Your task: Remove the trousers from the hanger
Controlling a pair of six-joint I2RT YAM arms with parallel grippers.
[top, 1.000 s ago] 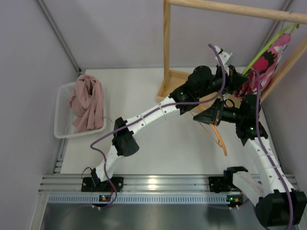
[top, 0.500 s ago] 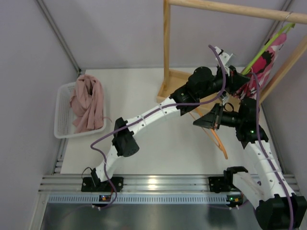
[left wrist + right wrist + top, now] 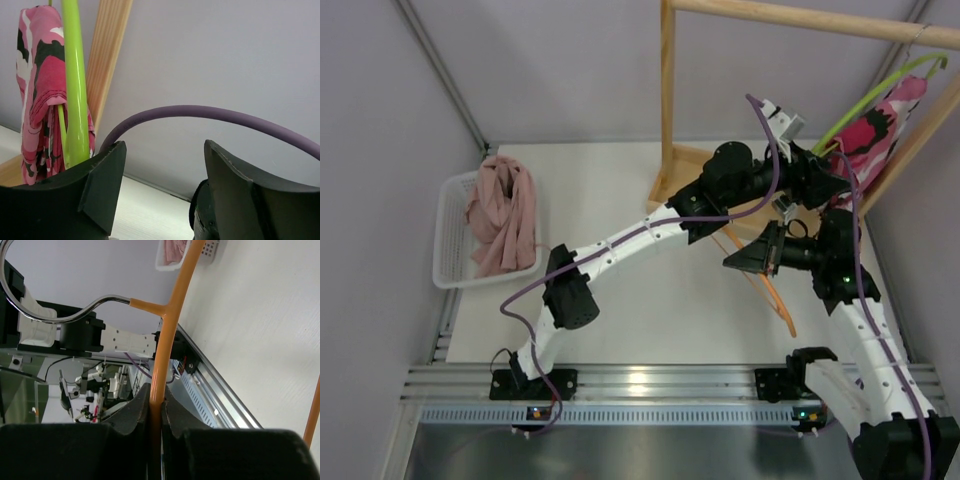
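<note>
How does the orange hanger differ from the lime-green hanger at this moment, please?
The orange hanger is bare, while the lime-green hanger carries a red-and-pink patterned garment. The orange hanger is clamped in the right hand, off the rail, whereas the lime-green hanger hangs from the wooden rail, with the open left hand near it but not gripping it. Both are thin, curved hangers.
</note>
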